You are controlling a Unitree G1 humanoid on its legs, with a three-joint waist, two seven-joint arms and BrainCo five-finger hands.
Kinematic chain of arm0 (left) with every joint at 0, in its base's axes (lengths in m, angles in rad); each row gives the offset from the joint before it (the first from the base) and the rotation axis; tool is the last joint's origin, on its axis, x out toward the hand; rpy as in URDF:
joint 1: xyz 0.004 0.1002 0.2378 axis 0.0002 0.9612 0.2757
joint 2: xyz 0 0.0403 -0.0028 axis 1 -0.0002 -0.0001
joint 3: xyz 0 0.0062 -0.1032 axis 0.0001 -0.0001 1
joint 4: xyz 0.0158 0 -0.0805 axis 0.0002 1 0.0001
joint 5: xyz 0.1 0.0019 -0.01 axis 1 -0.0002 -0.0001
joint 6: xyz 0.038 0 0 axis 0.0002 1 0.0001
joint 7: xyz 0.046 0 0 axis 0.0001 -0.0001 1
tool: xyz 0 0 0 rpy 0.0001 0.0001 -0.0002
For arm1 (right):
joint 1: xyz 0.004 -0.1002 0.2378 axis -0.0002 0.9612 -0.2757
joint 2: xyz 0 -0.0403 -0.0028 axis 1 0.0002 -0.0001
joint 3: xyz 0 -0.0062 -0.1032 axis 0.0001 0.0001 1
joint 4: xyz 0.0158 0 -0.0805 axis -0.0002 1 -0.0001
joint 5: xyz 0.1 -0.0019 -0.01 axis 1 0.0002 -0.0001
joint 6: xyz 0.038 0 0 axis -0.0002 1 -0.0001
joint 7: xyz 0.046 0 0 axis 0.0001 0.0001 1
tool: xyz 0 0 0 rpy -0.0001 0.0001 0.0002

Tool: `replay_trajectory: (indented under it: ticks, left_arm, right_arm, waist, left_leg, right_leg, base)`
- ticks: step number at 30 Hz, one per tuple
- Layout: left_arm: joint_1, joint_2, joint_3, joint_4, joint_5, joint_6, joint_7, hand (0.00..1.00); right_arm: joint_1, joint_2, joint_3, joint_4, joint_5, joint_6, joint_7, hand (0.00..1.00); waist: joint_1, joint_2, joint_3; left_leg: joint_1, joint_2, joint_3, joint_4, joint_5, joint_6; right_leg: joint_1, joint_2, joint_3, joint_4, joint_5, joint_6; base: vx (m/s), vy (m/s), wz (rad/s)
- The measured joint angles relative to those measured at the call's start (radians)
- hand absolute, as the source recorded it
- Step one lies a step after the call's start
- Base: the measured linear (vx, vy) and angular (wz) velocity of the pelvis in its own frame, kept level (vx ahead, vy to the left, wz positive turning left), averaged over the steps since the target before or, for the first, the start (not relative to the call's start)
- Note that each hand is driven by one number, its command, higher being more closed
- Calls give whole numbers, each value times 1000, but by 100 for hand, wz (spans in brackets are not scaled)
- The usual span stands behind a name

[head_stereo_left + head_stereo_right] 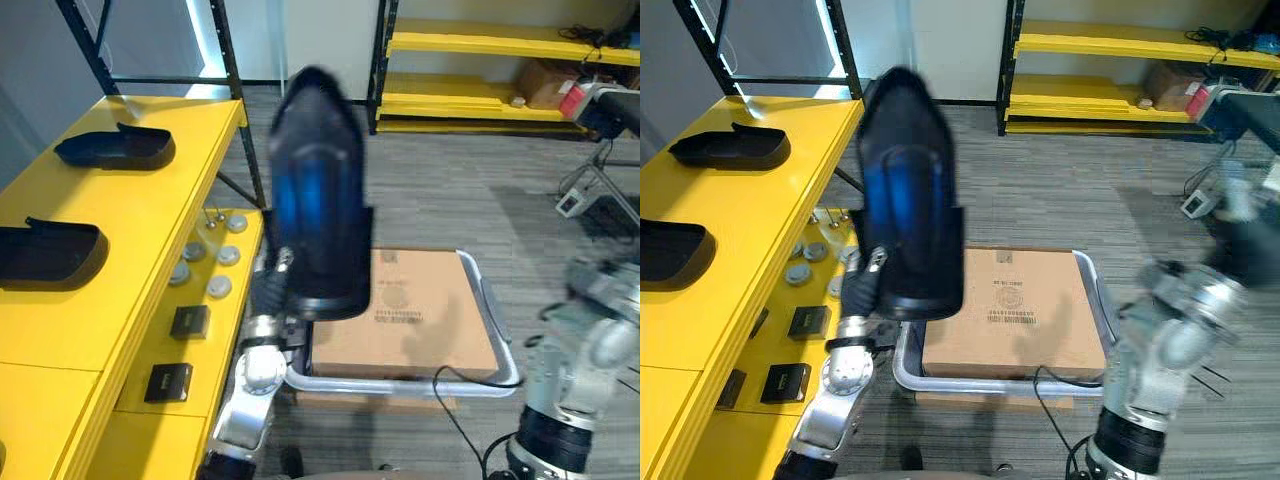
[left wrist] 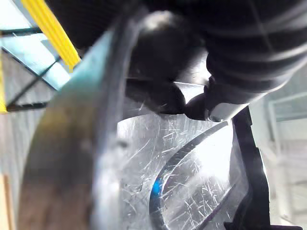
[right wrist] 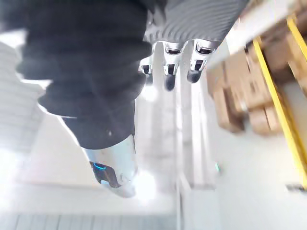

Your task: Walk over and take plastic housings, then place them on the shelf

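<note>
Left robot hand point(image 2: 240, 48) gripping housing point(image 1: 318, 190) by lower end, upright in air beside shelf point(image 1: 150, 225). Right robot hand point(image 3: 168, 72) slack-fingered, empty. Swing left, tip flat, lower onto bare yellow clear of far housing point(image 1: 115, 150) and near housing point(image 1: 50, 255), then release.

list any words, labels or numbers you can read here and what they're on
No text can be read in these pictures.
Cardboard box: a round stamp and a barcode-like strip with small print, all too small and blurred to read.
Raised black housing: no print that I can see.
</note>
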Motion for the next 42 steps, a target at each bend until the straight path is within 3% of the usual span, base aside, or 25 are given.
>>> replay_trajectory:
  ticks: [3, 6, 7, 9, 12, 15, 20, 21, 22, 24, 27, 28, 29, 31, 33, 36, 38, 40, 41, 42]
  left_arm:
    - [19, -8, 5, -1, -11, 0, 0, 100]
    - [50, -15, 13, -3, -33, -1, -2, 100]
    - [64, -18, 22, -3, -41, -1, -8, 100]
    - [83, -17, 27, -3, -47, -1, -26, 100]
    - [106, -10, 29, -8, -58, -2, -60, 100]
    - [125, 5, 27, -16, -66, -3, -84, 100]
    - [177, 13, 18, -66, -69, -20, -91, 100]
    - [183, 12, 8, -84, -70, -27, -92, 100]
    - [186, 10, 0, -113, -70, -29, -100, 100]
    - [185, 7, -9, -155, -70, -35, -108, 100]
    - [164, -8, -15, -171, -71, -41, -107, 100]
    - [144, -12, -21, -165, -70, -41, -106, 100]
    - [121, -16, -40, -157, -73, -41, -102, 100]
    - [83, -12, -81, -142, -79, -42, -102, 100]
    - [67, 11, -126, -144, -111, -57, -105, 100]
    - [22, 16, -184, -141, -128, -66, -112, 100]
    - [1, 14, -205, -125, -128, -66, -117, 100]
    - [-8, 12, -210, -114, -127, -66, -119, 100]
    - [-9, 10, -214, -103, -126, -66, -118, 100]
    - [-16, 15, -214, -95, -124, -67, -114, 100]
  right_arm:
    - [82, 2, -12, 170, 53, 12, -19, 0]
    - [185, 4, 2, 472, 63, 96, -1, 0]
    - [215, 5, 16, 583, 59, 146, 31, 0]
    - [265, 4, 68, 746, 48, 203, 99, 0]
    - [304, 34, 115, 994, -30, 276, 206, 0]
    - [329, 83, 165, 1123, -82, 318, 257, 0]
    - [342, 101, 291, 1175, -174, 330, 303, 0]
    - [334, 98, 310, 1184, -189, 330, 305, 0]
    - [333, 94, 326, 1185, -202, 330, 303, 0]
    - [335, 83, 354, 1185, -222, 328, 299, 0]
    - [330, 78, 356, 1197, -234, 329, 296, 0]
    - [311, 69, 349, 1221, -241, 332, 297, 0]
    - [305, 55, 352, 1219, -257, 338, 294, 0]
    - [300, 51, 356, 1227, -265, 342, 293, 0]
    - [273, 53, 361, 1249, -264, 351, 291, 0]
    - [213, 60, 359, 1268, -264, 358, 278, 0]
    - [194, 68, 360, 1274, -264, 361, 276, 0]
    - [180, 80, 361, 1273, -265, 366, 276, 0]
    - [180, 79, 360, 1271, -265, 366, 279, 0]
    - [180, 75, 359, 1271, -265, 361, 280, 0]
  waist:
    - [-2, 4, -3]
    - [-2, 9, -5]
    - [-1, 10, -5]
    - [0, 12, -5]
    - [3, 16, -4]
    - [1, 20, -2]
    - [7, 17, 4]
    - [20, 21, 11]
    - [34, 9, 33]
    - [31, 15, 42]
    - [35, 11, 52]
    - [29, 12, 68]
    - [29, 36, 72]
    - [29, 36, 77]
    - [38, 31, 72]
    - [27, 32, 71]
    - [26, 30, 72]
    - [28, 32, 72]
    - [24, 41, 72]
    - [6, 45, 72]
  left_leg:
    - [-1, 1, 0, 0, 0, 0]
    - [-2, 2, 1, 0, -1, 0]
    - [-2, 3, 3, 0, -1, -1]
    - [-2, 5, 8, 0, -2, -1]
    - [0, 5, 9, 0, -2, -1]
    - [18, 3, 1, -1, -2, -1]
    - [22, 2, -33, -7, -16, -6]
    - [13, -1, -60, -6, -12, -10]
    - [1, -7, -100, 0, 2, -20]
    - [-65, -22, -165, 30, 1, -13]
    - [-140, -3, 30, 28, -65, 81]
    - [-163, 52, 276, 59, -81, 104]
    - [-158, 133, 536, 122, -75, 105]
    - [-134, 191, 751, 218, -37, 106]
    - [-143, 147, 717, 215, -55, 106]
    - [-159, 56, 639, 147, -52, 115]
    - [-158, 19, 598, 135, -55, 131]
    - [-156, -5, 560, 148, -73, 148]
    - [-139, -19, 514, 143, -90, 157]
    - [-132, -22, 453, 146, -100, 153]
  right_leg:
    - [-1, 0, 0, 0, 0, 0]
    - [-3, 0, 3, 0, 0, 0]
    - [-3, 0, 4, 1, 0, 0]
    - [-1, 1, 9, 2, 0, -1]
    - [2, 0, 9, 5, -1, -1]
    - [24, -2, -1, 5, -4, -4]
    - [51, -2, -38, 18, -29, -3]
    - [49, -7, -66, 41, -41, -5]
    - [48, -15, -105, 74, -54, 2]
    - [30, -41, -216, 134, -87, 2]
    - [29, -70, -392, 144, -94, 2]
    - [44, -90, -475, 149, -94, 2]
    - [64, -91, -545, 165, -98, 5]
    - [114, -124, -636, 226, -126, 27]
    - [141, -143, -682, 225, -130, 28]
    - [169, -173, -760, 206, -117, 66]
    - [196, -183, -790, 203, -99, 55]
    - [200, -227, -761, 289, -87, 19]
    - [170, -265, -642, 408, -98, -98]
    - [115, -231, -428, 476, -165, -96]
  base:
    - [0, 0, 0]
    - [0, 0, 0]
    - [0, 0, 0]
    - [9, -2, -5]
    - [0, 1, -1]
    - [-8, 2, 7]
    - [-54, -9, 23]
    - [-76, -24, 81]
    - [-45, -26, 99]
    - [-54, -18, 167]
    - [-28, 4, 180]
    - [39, 151, 212]
    - [71, 193, 201]
    - [130, 164, 165]
    - [95, 142, 104]
    - [61, 154, 88]
    - [62, 127, 74]
    - [110, 126, 72]
    - [174, 128, 101]
    - [180, 104, 114]
